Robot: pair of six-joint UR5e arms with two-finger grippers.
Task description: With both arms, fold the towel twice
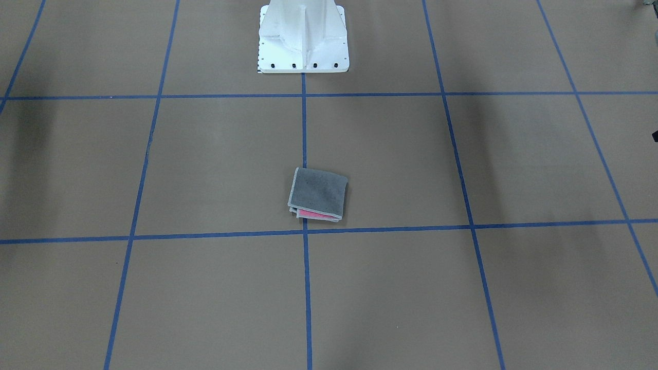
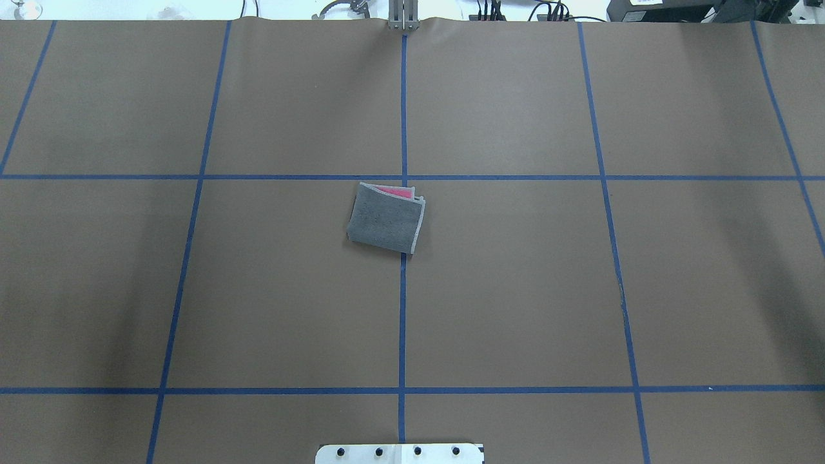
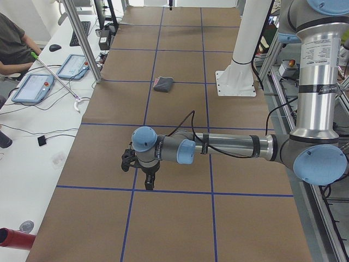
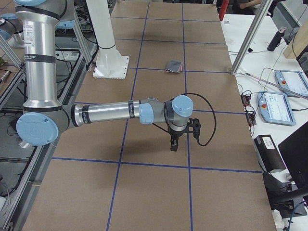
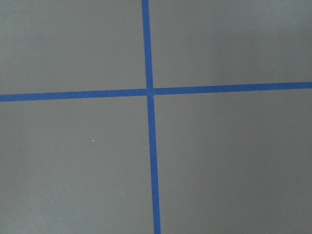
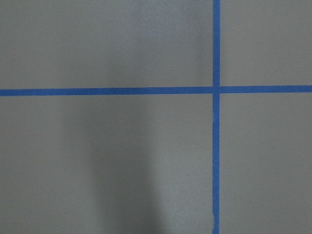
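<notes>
The towel (image 2: 387, 219) lies folded into a small square at the table's middle, dark grey face up, with a pink strip showing at one edge. It also shows in the front-facing view (image 1: 317, 194), the left side view (image 3: 163, 83) and the right side view (image 4: 173, 66). My left gripper (image 3: 149, 184) hangs over a tape crossing far from the towel and shows only in the left side view. My right gripper (image 4: 173, 146) shows in the right side view and at the top edge of the left side view, also far from the towel. I cannot tell whether either is open or shut.
The white pedestal base (image 1: 303, 38) stands at the robot's side of the table. Blue tape lines (image 2: 403, 309) grid the brown table. Operator tablets (image 3: 32, 87) and cables lie on the side desk, with more tablets (image 4: 292, 83) on the other side.
</notes>
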